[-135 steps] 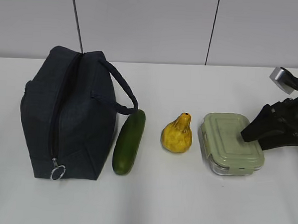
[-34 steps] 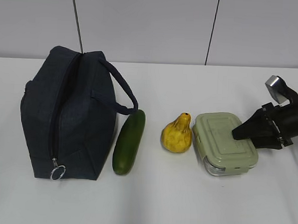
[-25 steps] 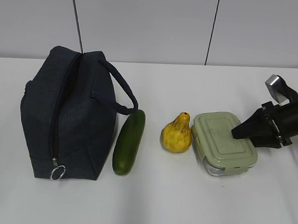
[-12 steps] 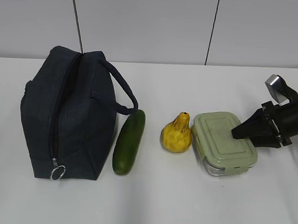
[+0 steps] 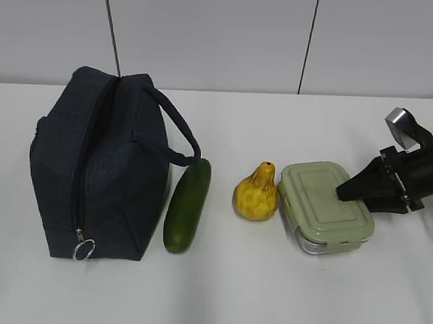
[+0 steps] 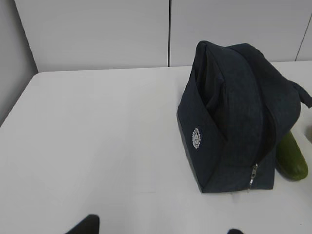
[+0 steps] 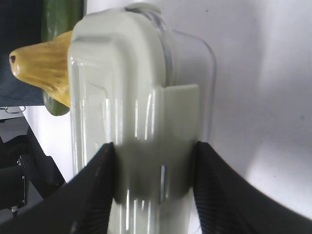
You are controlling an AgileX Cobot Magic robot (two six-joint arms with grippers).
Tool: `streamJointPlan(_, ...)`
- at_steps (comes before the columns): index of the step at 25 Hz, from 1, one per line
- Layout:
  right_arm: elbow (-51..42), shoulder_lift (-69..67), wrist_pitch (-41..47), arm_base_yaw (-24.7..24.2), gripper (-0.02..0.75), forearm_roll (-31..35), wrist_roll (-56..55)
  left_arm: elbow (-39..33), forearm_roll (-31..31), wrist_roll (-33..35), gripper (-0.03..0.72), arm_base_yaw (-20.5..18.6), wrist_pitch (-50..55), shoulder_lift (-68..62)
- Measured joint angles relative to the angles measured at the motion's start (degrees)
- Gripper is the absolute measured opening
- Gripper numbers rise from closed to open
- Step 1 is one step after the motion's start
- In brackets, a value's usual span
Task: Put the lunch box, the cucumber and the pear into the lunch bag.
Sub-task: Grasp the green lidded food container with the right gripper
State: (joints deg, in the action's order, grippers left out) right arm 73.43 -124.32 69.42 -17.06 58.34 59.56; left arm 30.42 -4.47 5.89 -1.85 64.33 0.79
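Observation:
The navy lunch bag (image 5: 100,163) stands at the left, zipper open, ring pull (image 5: 83,250) at its front; it also shows in the left wrist view (image 6: 234,122). The dark green cucumber (image 5: 187,204) lies beside the bag. The yellow pear (image 5: 256,193) stands right of it and touches the lunch box (image 5: 319,204). My right gripper (image 5: 346,192) is shut on the box's right end, one finger on the sage lid and one under the clear base (image 7: 126,97). My left gripper (image 6: 161,230) is open and empty over bare table left of the bag.
The white table (image 5: 267,295) runs back to a grey panelled wall. The bag's looped handle (image 5: 176,127) hangs over the cucumber's far end. The cucumber's tip (image 6: 291,158) pokes out behind the bag in the left wrist view.
Since 5.4 s ago my right gripper has dropped onto the lunch box, closed on it and slid it left against the pear. Over the last second almost nothing moves.

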Motion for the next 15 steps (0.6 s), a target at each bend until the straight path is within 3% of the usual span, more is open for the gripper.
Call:
streamJointPlan(7, 0.00, 0.00, 0.00, 0.00, 0.351, 0.00, 0.00, 0.00, 0.00, 0.00, 0.439, 0.00, 0.00, 0.00)
streamJointPlan(15, 0.00, 0.00, 0.00, 0.00, 0.350, 0.00, -0.10, 0.00, -2.55, 0.00, 0.335, 0.00, -0.06, -2.98)
